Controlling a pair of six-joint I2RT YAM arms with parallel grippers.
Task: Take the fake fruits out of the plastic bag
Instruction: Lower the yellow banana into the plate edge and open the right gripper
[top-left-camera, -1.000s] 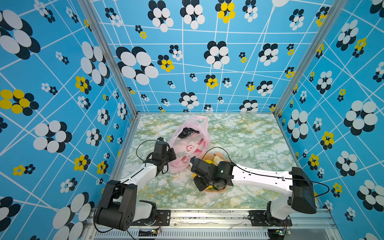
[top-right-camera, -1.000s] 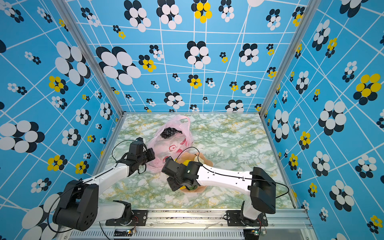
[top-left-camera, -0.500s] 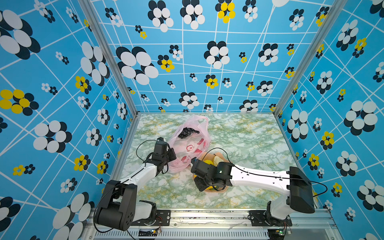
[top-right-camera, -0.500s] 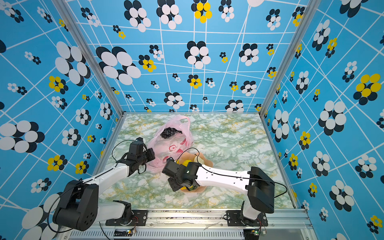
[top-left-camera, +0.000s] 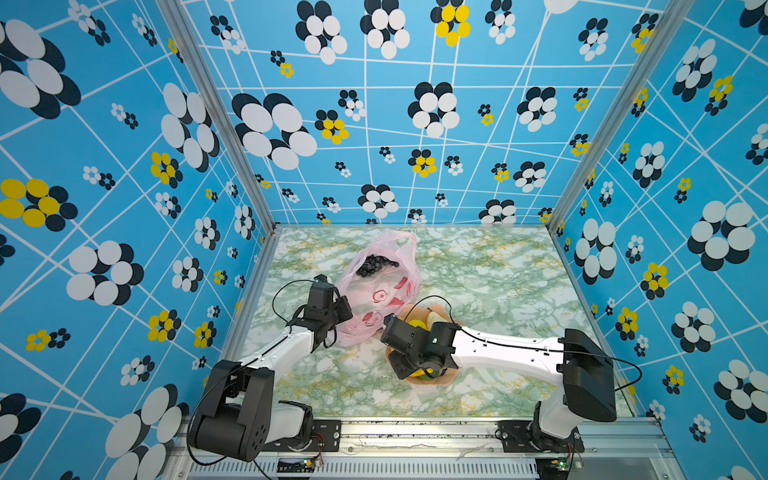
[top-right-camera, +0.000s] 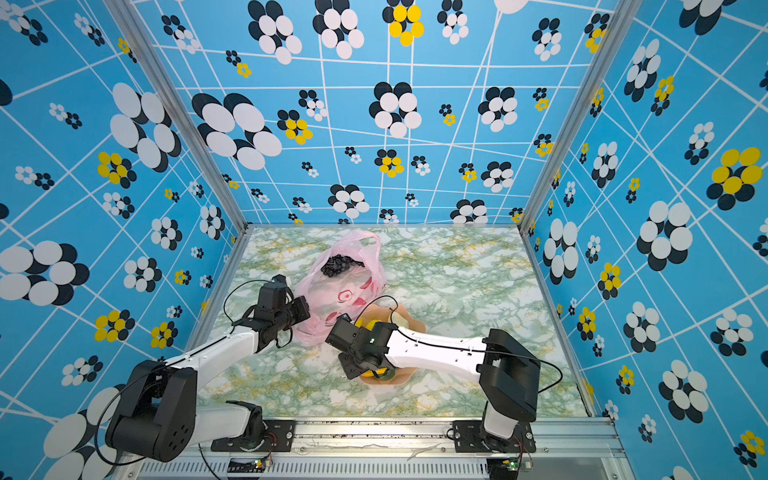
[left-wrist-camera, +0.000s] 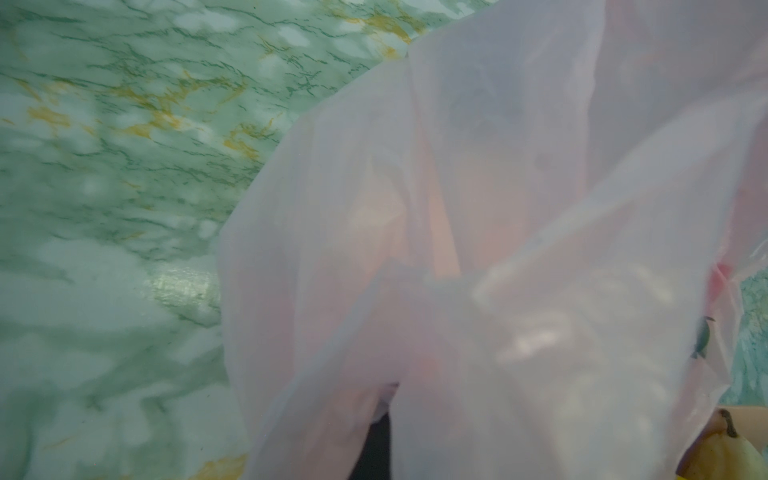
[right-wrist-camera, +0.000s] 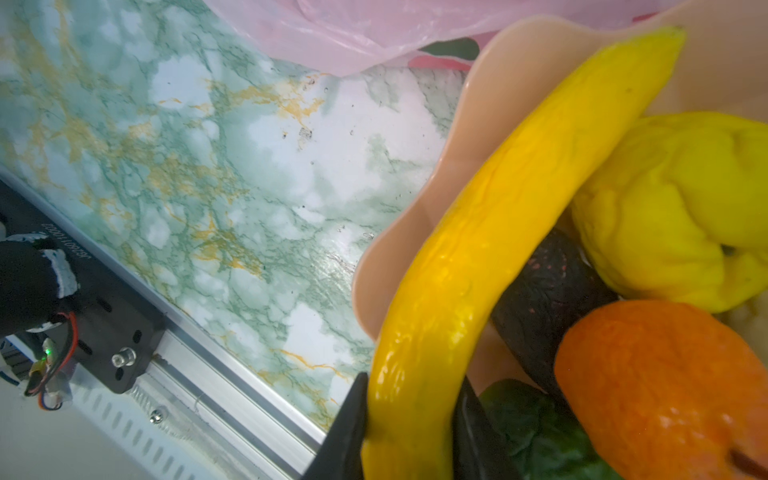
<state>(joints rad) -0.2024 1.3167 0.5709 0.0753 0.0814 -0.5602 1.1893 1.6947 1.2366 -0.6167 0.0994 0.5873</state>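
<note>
The pink plastic bag lies on the marble table with the dark grape bunch inside near its far end. My left gripper is shut on the bag's film at its near-left edge. My right gripper hangs over the peach bowl, shut on the long yellow banana. In the bowl lie a yellow ribbed fruit, an orange, a dark avocado and a green fruit.
Patterned blue walls close in the table on three sides. The metal rail with both arm bases runs along the front edge. The bowl touches the bag's near-right corner. Bare marble stretches to the right of the bag.
The right arm has edged slightly left over the bowl with the banana still gripped. The left arm and the bag have not moved.
</note>
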